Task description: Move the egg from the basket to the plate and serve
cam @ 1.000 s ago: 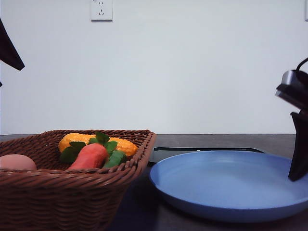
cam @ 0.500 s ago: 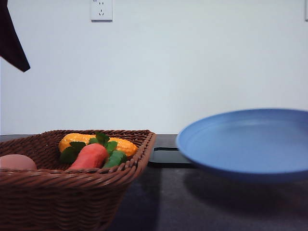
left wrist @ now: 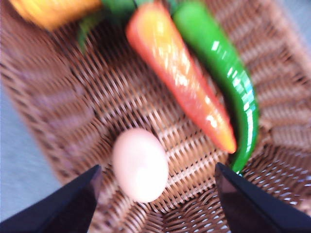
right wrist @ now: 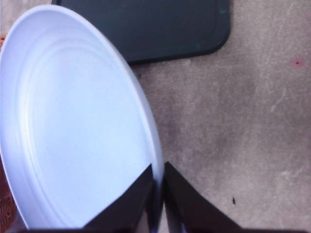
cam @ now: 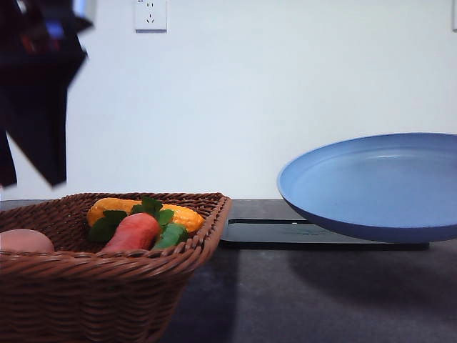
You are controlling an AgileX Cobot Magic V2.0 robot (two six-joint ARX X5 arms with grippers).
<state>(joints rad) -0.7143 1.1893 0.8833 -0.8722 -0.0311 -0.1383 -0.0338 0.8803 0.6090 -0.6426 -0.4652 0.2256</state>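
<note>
The pinkish egg (left wrist: 141,164) lies on the floor of the wicker basket (left wrist: 58,111), beside an orange carrot (left wrist: 180,73). From the front, the egg (cam: 25,241) peeks over the near rim of the basket (cam: 100,300) at the left. My left gripper (left wrist: 155,204) hovers open above the basket, its fingers either side of the egg and apart from it. My left arm (cam: 39,93) hangs over the basket. The light blue plate (cam: 375,187) is lifted off the table, tilted. My right gripper (right wrist: 158,194) is shut on the rim of the plate (right wrist: 82,126).
A carrot (cam: 132,232), a yellow corn cob (cam: 143,212) and a green pepper (left wrist: 218,73) also lie in the basket. A flat black tray (cam: 285,234) lies on the dark table behind and below the plate; the tray (right wrist: 146,26) is beyond the plate.
The plate has risen off the table and moved right. My left arm has come down from the top left into view above the basket.
</note>
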